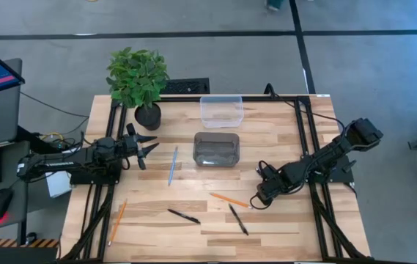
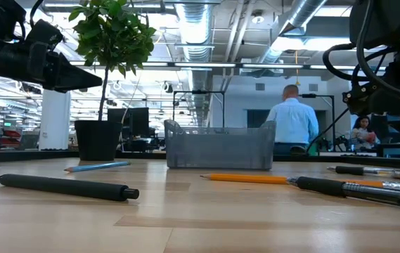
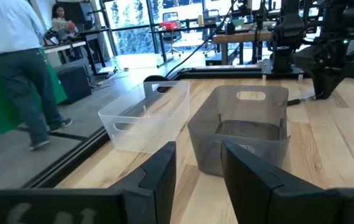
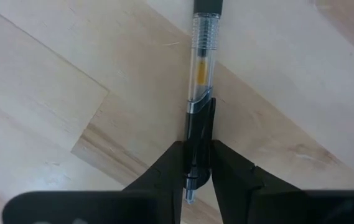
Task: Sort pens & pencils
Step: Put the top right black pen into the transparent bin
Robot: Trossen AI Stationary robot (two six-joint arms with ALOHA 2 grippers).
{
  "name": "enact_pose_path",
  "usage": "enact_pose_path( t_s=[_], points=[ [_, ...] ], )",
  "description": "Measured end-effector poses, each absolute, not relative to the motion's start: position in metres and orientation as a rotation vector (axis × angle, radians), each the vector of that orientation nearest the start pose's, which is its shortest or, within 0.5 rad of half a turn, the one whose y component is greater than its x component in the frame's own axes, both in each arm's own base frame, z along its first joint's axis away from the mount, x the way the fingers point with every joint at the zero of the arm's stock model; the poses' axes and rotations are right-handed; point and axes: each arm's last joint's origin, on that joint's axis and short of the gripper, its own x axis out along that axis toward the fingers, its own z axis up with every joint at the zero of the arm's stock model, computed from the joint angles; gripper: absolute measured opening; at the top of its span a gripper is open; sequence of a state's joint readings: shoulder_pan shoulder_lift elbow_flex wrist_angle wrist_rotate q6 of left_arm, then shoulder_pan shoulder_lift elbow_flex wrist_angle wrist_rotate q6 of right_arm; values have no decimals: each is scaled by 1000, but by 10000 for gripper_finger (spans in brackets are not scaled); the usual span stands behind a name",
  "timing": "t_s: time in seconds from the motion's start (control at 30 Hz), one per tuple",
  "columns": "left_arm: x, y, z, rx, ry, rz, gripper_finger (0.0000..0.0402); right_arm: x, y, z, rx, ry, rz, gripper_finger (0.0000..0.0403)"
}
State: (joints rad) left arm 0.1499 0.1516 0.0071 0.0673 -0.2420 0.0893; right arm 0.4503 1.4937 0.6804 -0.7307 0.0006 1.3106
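A: Bins are seen mid-table: a grey bin (image 1: 216, 149) with a clear bin (image 1: 221, 110) just behind it, and a plant (image 1: 138, 81) at the far left corner.

B: Pens? 2 lie near the front edge (image 1: 184, 216) (image 1: 238, 219); an orange pencil (image 1: 228, 199) is between them and the right gripper (image 1: 256, 201).

A: That gripper is lowered to the table, its fingers (image 4: 174, 163) clamped on a third pen (image 4: 200, 93). The left gripper (image 1: 152, 146) is held parted near the plant.
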Motion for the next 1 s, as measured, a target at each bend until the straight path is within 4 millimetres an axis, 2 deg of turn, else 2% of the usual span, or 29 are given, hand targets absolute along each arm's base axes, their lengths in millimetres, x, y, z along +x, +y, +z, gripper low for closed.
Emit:
enact_pose_path(
  t_s=[0.63,1.0],
  points=[
    [103,23,160,92,95,388,118,199,83,134,638,1407,-664,92],
    [103,23,160,92,95,388,118,212,77,160,490,1384,-686,92]
  ],
)
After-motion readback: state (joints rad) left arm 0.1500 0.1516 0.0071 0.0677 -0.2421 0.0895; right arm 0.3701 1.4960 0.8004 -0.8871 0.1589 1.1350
